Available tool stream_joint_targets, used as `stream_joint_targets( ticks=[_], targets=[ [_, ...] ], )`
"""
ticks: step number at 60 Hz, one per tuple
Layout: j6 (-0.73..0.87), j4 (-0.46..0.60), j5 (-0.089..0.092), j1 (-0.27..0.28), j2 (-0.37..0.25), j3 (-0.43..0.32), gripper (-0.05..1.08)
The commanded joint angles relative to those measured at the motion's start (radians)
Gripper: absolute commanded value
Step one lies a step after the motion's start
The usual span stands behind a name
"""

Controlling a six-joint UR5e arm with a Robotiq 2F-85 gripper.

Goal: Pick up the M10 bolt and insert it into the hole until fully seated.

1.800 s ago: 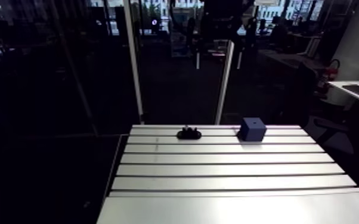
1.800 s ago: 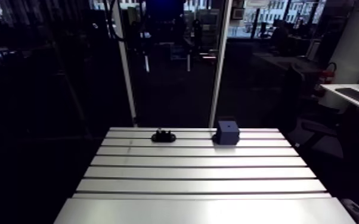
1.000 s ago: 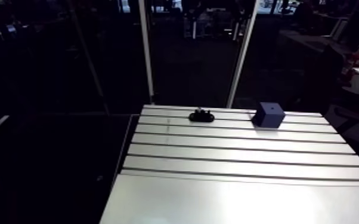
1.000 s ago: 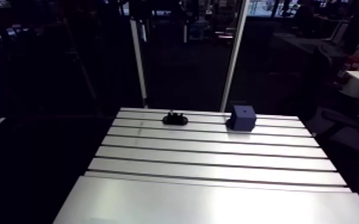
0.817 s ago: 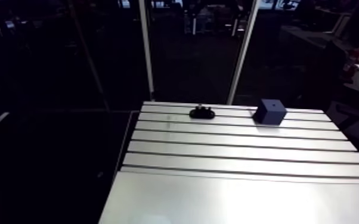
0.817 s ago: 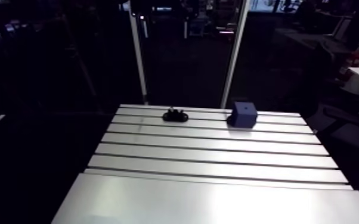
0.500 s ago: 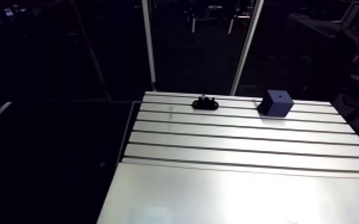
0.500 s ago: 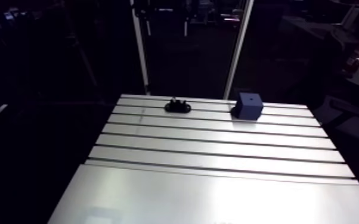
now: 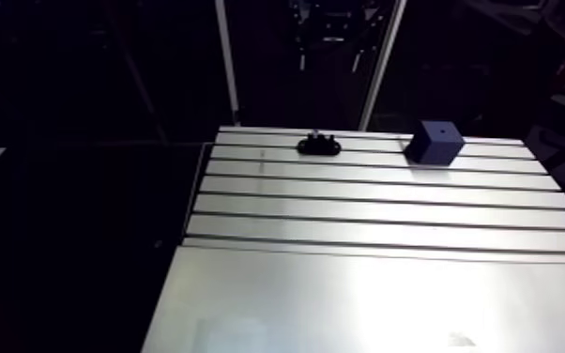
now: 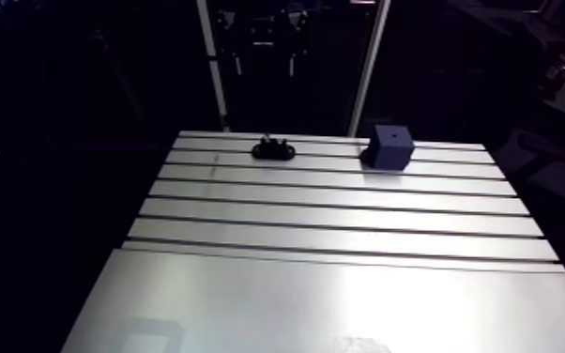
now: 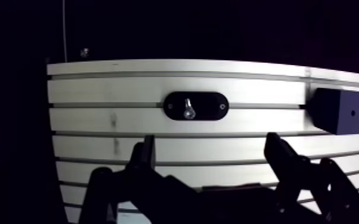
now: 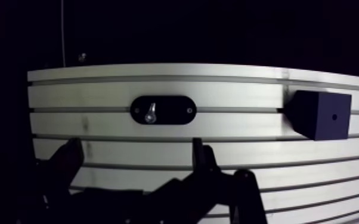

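You've got the gripper (image 11: 212, 148) released, nothing btwn its fingers (image 11: 143, 159), hanging over the desk (image 9: 371, 282). M10 bolt (image 11: 189, 108) stands upright in a black oval holder (image 11: 210, 107) near the desk's far edge, ahead of the gripper. Blue block (image 11: 336, 111) w/ the hole (image 11: 352, 112) sits beside the holder, well apart from it.

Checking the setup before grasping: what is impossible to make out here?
Bolt: too small in both views; thread and length unreadable.
Hole in the blue block: its depth, hidden inside the block.
Tool: upper part out of frame in the arm view; wrist view's edge cuts its base.
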Motion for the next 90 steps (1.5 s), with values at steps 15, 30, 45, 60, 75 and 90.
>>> stream_joint_targets(
  ticks=[15, 30, 45, 60, 75, 90],
  targets=[
    [-0.002, -0.023, 0.027, -0.007, 0.074, 0.007, 0.26],
    [0.000, -0.019, 0.024, -0.004, 0.103, -0.001, 0.49],
    [-0.002, -0.021, 0.022, -0.004, 0.139, -0.004, 0.49],
    [-0.002, -0.023, 0.021, -0.004, 0.151, -0.006, 0.49],
    [-0.002, -0.023, 0.021, 0.002, 0.156, -0.003, 0.49],
    [0.000, -0.024, 0.019, 0.003, 0.166, 0.003, 0.49]
  ],
)
